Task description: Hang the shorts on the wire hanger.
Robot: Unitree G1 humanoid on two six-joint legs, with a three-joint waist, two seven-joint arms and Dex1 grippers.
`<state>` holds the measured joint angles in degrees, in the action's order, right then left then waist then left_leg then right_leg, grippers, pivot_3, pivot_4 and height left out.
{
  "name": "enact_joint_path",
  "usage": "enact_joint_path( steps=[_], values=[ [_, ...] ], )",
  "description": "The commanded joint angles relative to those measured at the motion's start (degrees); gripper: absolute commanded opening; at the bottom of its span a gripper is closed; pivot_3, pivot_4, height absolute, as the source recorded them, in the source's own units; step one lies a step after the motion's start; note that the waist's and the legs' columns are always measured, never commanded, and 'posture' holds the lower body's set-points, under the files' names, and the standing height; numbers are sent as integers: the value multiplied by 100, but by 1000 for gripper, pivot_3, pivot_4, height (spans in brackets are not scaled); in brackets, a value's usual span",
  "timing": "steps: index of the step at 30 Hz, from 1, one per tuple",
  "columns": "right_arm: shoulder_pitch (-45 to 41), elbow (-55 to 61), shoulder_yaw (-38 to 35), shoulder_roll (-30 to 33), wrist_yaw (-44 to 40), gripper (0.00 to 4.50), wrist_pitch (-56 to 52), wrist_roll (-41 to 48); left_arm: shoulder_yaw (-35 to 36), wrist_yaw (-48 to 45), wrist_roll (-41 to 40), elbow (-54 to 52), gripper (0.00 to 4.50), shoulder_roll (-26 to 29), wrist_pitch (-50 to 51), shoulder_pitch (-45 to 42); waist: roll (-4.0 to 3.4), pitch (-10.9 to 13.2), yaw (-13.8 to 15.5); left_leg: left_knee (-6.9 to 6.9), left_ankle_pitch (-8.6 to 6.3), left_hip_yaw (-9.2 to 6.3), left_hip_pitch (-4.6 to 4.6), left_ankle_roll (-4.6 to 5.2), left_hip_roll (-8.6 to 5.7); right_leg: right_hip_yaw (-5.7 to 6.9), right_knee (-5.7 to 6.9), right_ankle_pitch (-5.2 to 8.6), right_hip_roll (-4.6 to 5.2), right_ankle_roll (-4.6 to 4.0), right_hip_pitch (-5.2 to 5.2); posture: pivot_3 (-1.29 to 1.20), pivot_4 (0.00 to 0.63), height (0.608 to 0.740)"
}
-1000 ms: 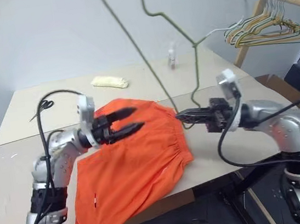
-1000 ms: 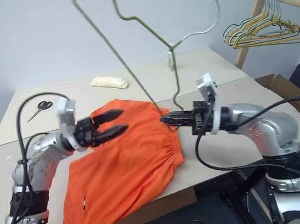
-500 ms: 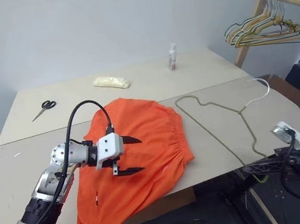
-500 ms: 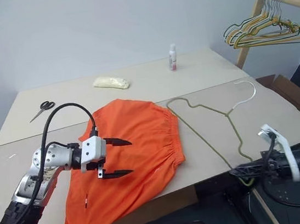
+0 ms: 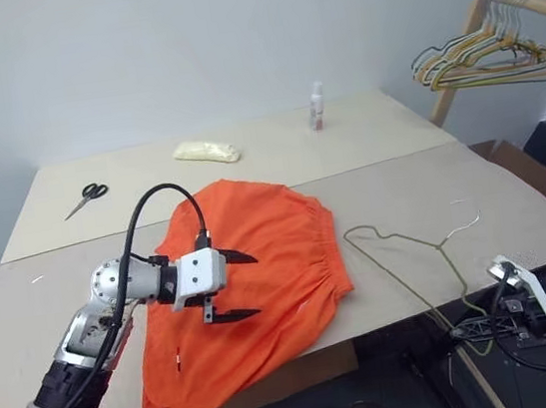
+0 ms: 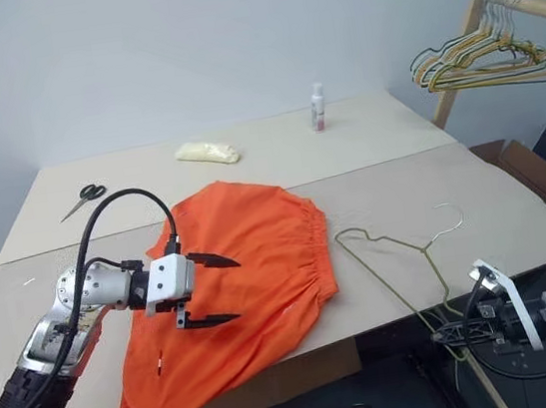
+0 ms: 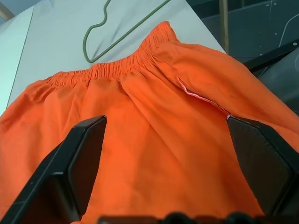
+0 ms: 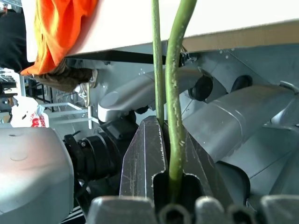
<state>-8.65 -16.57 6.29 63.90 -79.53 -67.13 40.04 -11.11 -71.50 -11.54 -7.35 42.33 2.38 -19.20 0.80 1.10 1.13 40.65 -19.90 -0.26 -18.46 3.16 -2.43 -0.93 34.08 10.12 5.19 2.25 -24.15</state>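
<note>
The orange shorts (image 5: 260, 256) lie spread on the table (image 5: 401, 182), waistband toward the right. My left gripper (image 5: 247, 286) hovers open just above their middle; in the left wrist view its fingers (image 7: 79, 168) stand wide apart over the fabric (image 7: 154, 154). The wire hanger (image 5: 442, 243) lies flat on the table right of the shorts, its lower corner reaching past the front edge. There my right gripper (image 6: 449, 334) sits below the table edge, shut on the hanger wire (image 8: 175, 93).
Scissors (image 5: 84, 197), a yellowish cloth (image 5: 206, 151) and a small bottle (image 5: 317, 106) sit at the back of the table. A wooden rack with bunched hangers (image 5: 479, 51) stands at the far right, above a cardboard box (image 5: 520, 171).
My right gripper has swung the hanger down from upright in the air to flat on the table, moving right and below the front edge. The left gripper rolled and sank slightly, staying open.
</note>
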Motion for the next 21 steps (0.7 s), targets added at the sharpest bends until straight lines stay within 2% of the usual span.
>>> enact_joint_path(
  steps=[1, 15, 21],
  values=[
    [-263, -122, 66, -130, -121, 0, -9, -112, 74, 71, -6, -145, 4468, 22, -50, -21, 1, 0, 4, 0, 0, -1, 0, 0, 1, 1, 0, 0, -1, 0, 1, 21, 0, 740],
    [-824, -454, 328, -467, -300, 0, -6, -383, 137, 252, 21, -268, 4468, 33, 0, 67, -1, -1, 92, 0, 0, 0, -1, -1, 1, 0, 2, -2, -1, 0, -3, 51, 0, 740],
    [-926, -436, 500, -343, -821, 0, 59, -404, 100, 292, 101, -200, 4468, 69, -88, 95, -1, -1, 135, 0, 0, -2, -2, -1, 0, 2, 1, -2, -1, 0, -4, 59, 0, 740]
  ],
)
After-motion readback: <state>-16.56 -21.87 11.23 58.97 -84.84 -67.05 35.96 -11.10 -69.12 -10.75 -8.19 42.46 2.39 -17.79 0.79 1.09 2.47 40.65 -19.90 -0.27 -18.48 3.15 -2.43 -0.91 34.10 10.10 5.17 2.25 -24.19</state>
